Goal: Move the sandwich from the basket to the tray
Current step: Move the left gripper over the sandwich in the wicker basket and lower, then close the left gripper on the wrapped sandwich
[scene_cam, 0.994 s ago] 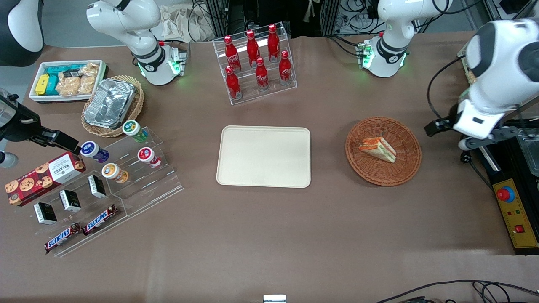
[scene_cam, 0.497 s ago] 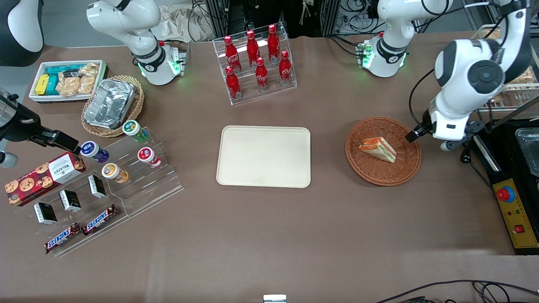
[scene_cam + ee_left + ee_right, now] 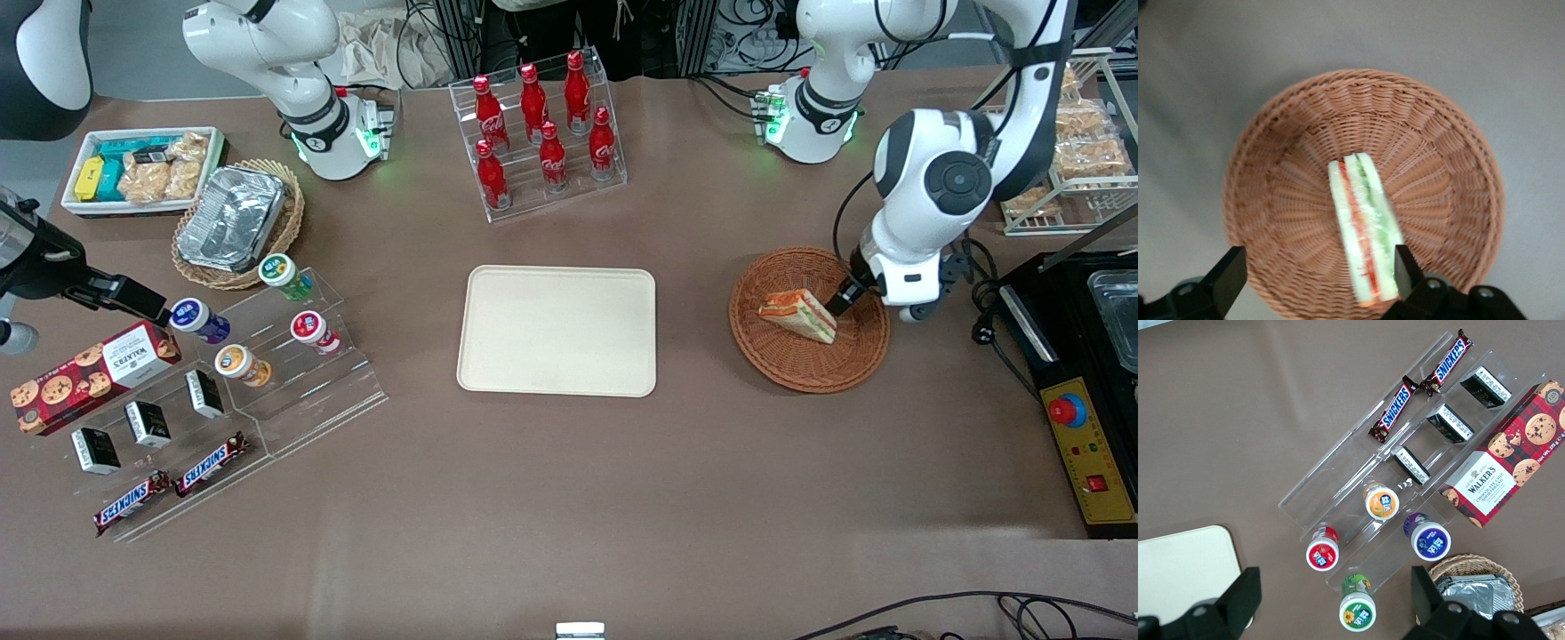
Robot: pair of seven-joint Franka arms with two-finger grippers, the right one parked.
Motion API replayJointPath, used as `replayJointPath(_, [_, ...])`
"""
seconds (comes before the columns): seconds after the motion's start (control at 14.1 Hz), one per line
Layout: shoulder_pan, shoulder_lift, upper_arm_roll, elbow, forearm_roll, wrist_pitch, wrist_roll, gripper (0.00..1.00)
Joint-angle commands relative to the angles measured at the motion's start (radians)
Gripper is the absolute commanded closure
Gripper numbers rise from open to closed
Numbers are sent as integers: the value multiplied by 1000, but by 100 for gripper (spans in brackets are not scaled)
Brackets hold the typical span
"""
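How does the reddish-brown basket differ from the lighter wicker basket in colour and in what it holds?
The reddish-brown basket is darker than the lighter wicker basket. The reddish-brown basket holds the sandwich, the lighter one a foil container. The open gripper hangs over the reddish-brown basket only; the lighter one lies toward the parked arm's end. Both are round and woven.

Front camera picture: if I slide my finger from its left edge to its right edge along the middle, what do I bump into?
Clear plastic stand of little round tubs → flat cream-beige tray → triangular white-bread sandwich in the round reddish-brown wicker basket → open gripper above the basket.
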Motion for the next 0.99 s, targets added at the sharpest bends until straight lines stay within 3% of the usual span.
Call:
replayJointPath(0.0, [-36, 72, 2, 14, -12, 89, -217, 2])
replayJointPath(0.21, [-77, 103, 4, 15, 7, 107, -341, 5])
replayJointPath(0.57, [-102, 123, 7, 0, 10, 108, -356, 1])
replayJointPath(0.71, [-104, 155, 8, -1, 43, 134, -367, 1])
replayJointPath(0.78, [-104, 182, 8, 0, 71, 152, -394, 3])
replayJointPath(0.92, [-105, 196, 7, 2, 126, 163, -465, 19])
